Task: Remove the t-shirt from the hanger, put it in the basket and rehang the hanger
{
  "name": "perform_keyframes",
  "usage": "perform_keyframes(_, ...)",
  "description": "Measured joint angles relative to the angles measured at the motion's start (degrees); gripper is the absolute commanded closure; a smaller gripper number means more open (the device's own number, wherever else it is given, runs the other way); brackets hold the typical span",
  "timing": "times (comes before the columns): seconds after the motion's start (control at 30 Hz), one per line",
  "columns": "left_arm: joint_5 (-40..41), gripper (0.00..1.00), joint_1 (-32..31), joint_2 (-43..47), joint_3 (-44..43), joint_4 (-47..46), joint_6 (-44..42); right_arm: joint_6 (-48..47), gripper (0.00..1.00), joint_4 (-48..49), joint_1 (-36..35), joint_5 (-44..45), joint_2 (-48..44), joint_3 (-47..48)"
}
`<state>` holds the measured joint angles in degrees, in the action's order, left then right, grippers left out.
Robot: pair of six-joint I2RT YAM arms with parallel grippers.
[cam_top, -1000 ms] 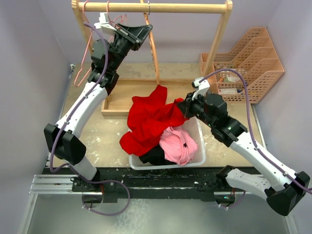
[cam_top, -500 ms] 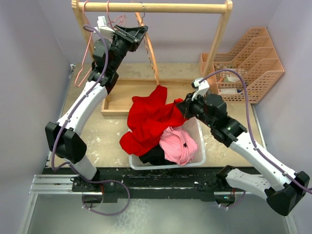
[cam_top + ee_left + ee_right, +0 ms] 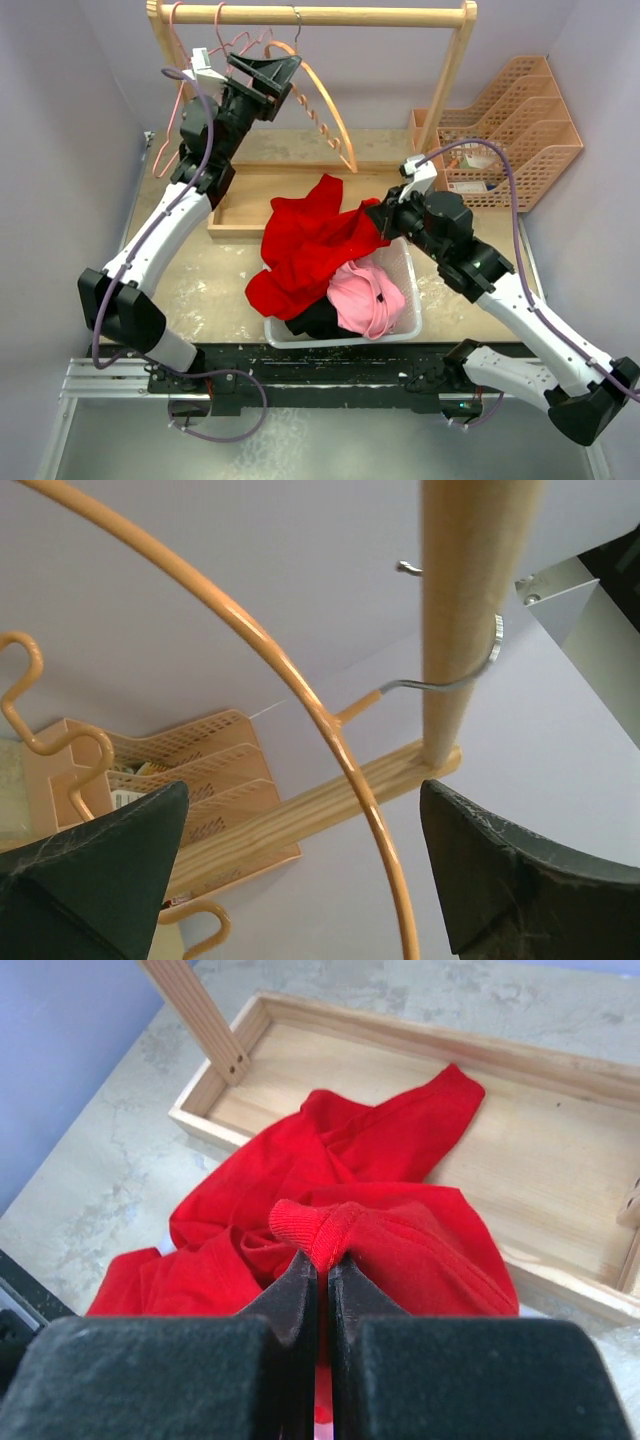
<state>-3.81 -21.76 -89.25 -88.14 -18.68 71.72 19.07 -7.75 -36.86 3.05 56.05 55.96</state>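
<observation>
The red t-shirt [image 3: 305,250] lies crumpled off the hanger, draped over the white basket's left rim and the table. My right gripper [image 3: 381,222] is shut on its ribbed collar [image 3: 322,1232], and the cloth [image 3: 400,1160] spreads away below the pads. The bare orange hanger [image 3: 325,105] hangs by its metal hook from the wooden rail [image 3: 330,15], tilted out to the right. My left gripper [image 3: 272,72] is up by the rail, open. In the left wrist view the hanger's wire [image 3: 335,740] passes between the spread fingers [image 3: 100,870] of that gripper [image 3: 302,790] without touching them.
The white basket [image 3: 405,262] holds a pink garment [image 3: 365,300] and something dark. Pink hangers [image 3: 178,100] hang at the rail's left end. The rack's wooden tray base [image 3: 245,205] lies behind the basket. An orange file organiser [image 3: 515,130] stands at the back right.
My left gripper has opened and let go of the orange hanger, which swung out to the right on the rail. The left arm shifted slightly left. The right gripper kept its hold.
</observation>
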Motion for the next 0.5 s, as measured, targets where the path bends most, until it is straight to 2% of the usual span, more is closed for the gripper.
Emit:
perform_keyframes(0.27,-4.5,0.01,0.0,6.0,1.0,-0.5,-2.6,-1.6,1.0,-1.3,0.0,2.6,-0.7,7.0)
perform_keyframes(0.5,-11.0,0.01,0.0,9.5,1.3,0.2,-6.0,-4.7,1.0,-5.0,-0.2,5.0,-0.4,17.5)
